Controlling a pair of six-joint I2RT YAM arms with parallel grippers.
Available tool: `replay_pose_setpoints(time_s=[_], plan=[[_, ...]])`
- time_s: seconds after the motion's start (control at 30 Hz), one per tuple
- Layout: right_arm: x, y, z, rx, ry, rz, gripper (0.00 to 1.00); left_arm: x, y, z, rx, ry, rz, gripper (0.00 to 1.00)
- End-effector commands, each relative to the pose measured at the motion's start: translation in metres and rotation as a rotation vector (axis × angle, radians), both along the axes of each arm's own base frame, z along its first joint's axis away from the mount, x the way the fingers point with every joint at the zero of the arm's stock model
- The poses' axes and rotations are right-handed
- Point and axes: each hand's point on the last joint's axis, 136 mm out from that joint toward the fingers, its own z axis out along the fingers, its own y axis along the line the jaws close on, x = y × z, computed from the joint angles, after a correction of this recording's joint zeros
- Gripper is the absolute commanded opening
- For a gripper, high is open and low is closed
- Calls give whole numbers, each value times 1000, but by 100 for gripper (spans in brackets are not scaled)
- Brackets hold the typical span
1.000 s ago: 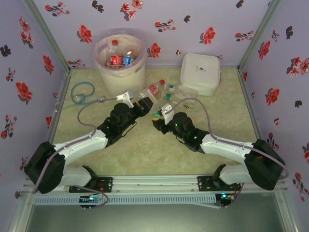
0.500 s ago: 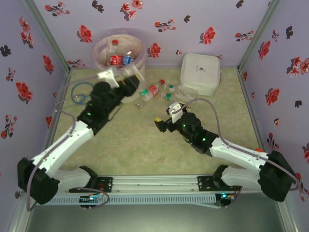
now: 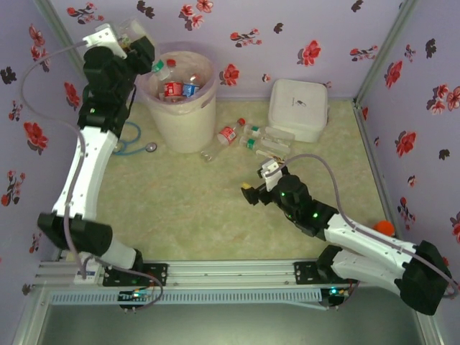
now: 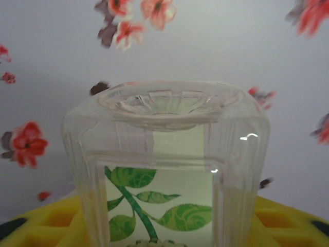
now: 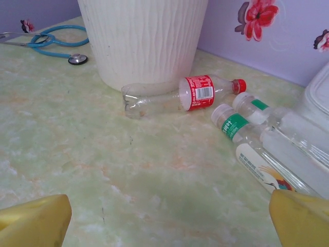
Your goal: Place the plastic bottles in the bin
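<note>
Left gripper is up at the rim of the round whitish-pink lined bin, pinching a clear plastic bottle with a green leaf label. Right gripper is spread wide, low over the green table. A red-labelled clear bottle lies against the bin's base.

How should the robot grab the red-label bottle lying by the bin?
Probably best to grip the red-label bottle across its clear middle, coming down from above. It lies on its side, so the round body is easy to pinch. The cap end is thin and has the green-label bottles close by, and the bin stands right behind it.
</note>
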Motion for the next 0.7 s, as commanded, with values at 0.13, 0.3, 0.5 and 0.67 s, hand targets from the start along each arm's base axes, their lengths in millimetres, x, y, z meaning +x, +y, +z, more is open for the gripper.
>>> replay_pose_setpoints(time_s=[0.13, 0.3, 0.5, 0.67], plan=[[-4, -17, -2, -22, 9, -43, 99, 54, -4, -96, 333, 322, -9, 0], [-6, -18, -2, -26, 10, -41, 99, 70, -11, -161, 437, 482, -56, 0], [-5, -20, -3, -41, 9, -50, 99, 68, -36, -223, 528, 626, -176, 0], [-5, -24, -4, -57, 15, -67, 99, 56, -47, -243, 549, 655, -234, 44]])
